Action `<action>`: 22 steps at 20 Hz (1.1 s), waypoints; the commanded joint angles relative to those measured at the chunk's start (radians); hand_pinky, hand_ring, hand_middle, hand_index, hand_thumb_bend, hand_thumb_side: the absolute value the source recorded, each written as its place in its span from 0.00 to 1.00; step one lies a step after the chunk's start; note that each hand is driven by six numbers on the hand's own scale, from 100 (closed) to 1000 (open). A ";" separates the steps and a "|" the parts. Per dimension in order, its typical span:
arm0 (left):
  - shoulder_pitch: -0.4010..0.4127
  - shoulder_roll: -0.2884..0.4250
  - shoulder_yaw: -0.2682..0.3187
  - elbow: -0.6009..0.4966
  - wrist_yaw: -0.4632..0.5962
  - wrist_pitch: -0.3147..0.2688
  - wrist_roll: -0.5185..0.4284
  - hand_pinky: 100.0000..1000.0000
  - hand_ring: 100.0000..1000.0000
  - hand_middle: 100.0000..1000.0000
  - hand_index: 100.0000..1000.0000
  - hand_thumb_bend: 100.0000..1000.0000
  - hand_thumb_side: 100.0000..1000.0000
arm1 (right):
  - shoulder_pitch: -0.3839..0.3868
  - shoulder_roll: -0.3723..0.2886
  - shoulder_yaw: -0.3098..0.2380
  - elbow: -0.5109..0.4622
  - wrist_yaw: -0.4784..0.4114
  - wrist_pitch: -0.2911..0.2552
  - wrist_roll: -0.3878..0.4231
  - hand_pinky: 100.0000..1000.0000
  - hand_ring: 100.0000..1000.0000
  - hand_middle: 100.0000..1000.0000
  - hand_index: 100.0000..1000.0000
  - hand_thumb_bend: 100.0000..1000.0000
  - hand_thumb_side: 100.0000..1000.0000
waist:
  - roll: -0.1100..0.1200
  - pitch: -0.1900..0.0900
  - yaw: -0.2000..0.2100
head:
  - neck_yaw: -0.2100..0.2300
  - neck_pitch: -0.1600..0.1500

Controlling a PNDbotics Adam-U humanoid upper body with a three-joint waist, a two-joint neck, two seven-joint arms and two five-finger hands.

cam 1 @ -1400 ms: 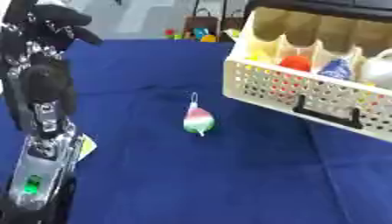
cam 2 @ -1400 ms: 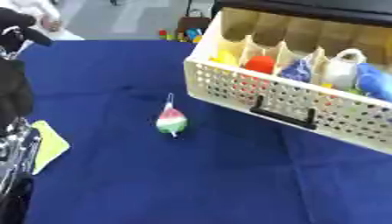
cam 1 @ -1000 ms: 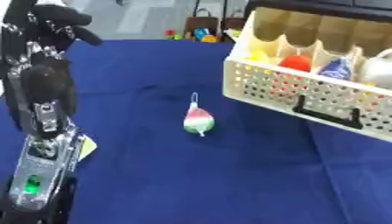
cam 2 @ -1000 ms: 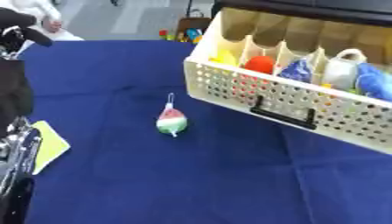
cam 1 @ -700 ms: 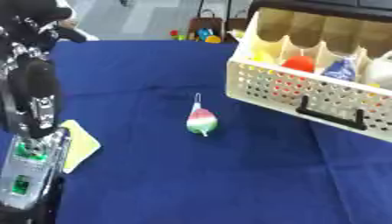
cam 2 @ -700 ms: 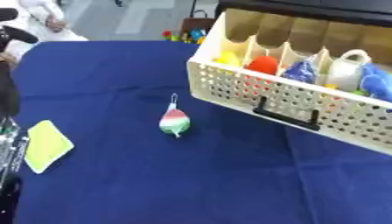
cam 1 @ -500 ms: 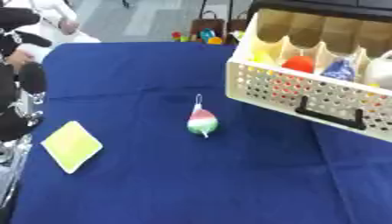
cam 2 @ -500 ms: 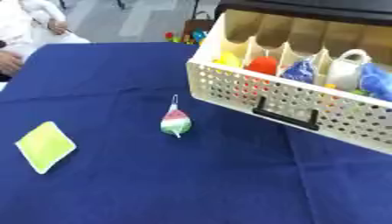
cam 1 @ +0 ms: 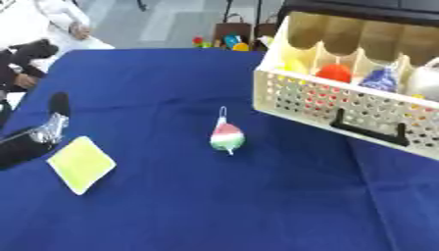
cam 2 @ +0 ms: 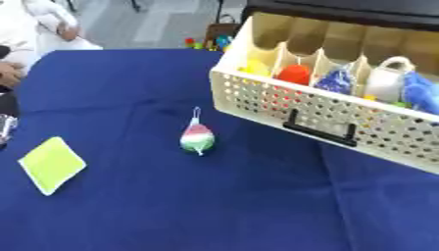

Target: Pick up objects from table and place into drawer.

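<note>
We saw the toy (cam 1: 227,137), a small drop-shaped thing banded red, white and green with a thin loop at its top, lying on the blue table (cam 1: 214,206) near the middle, apart from everything else. To its left, well apart, a flat yellow-green pad (cam 1: 82,164) lay on the cloth. To its right stood the drawer (cam 2: 343,115), a cream perforated tray with a black handle on its front wall, split into compartments. In those we made out a yellow thing (cam 2: 256,66), a red ball (cam 2: 294,74), a blue thing (cam 2: 336,81), a white thing with a loop handle (cam 2: 387,81) and another blue thing (cam 2: 420,93) at the right edge. Our left arm (cam 1: 30,142) showed at the left edge, black with a silver joint, just beside the pad. We could not tell how that hand's fingers stood. Our right hand showed nowhere.
</note>
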 commanded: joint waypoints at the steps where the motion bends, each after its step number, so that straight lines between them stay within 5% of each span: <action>1: 0.017 0.081 0.009 -0.013 -0.061 0.042 -0.104 0.66 0.87 0.87 1.00 0.00 0.60 | -0.011 -0.020 -0.002 -0.009 -0.005 -0.005 0.000 0.54 0.56 0.57 0.70 0.00 0.62 | -0.002 -0.016 -0.001 | 0.004 -0.013; 4: 0.037 0.110 0.002 -0.013 -0.107 0.073 -0.213 0.70 0.90 0.91 1.00 0.00 0.65 | -0.011 -0.020 -0.001 -0.009 -0.006 -0.005 0.001 0.54 0.56 0.57 0.70 0.00 0.62 | -0.003 -0.016 -0.002 | 0.005 -0.014; 9: 0.058 0.148 -0.021 -0.013 -0.105 0.147 -0.342 0.74 0.93 0.94 1.00 0.23 0.82 | -0.012 -0.019 0.000 -0.009 -0.009 -0.006 0.001 0.54 0.56 0.57 0.70 0.00 0.62 | -0.003 -0.017 -0.004 | 0.008 -0.019; 17: 0.072 0.168 -0.055 -0.013 -0.082 0.245 -0.412 0.76 0.95 0.97 1.00 0.33 0.99 | -0.014 -0.018 0.001 -0.009 -0.011 -0.007 0.002 0.54 0.56 0.57 0.70 0.00 0.62 | -0.004 -0.016 -0.006 | 0.016 -0.028; 22: 0.085 0.158 -0.072 -0.013 -0.056 0.300 -0.461 0.76 0.95 0.97 1.00 0.38 1.00 | -0.016 -0.018 0.002 -0.009 -0.012 -0.008 0.003 0.54 0.56 0.57 0.70 0.00 0.62 | -0.006 -0.012 -0.008 | 0.020 -0.033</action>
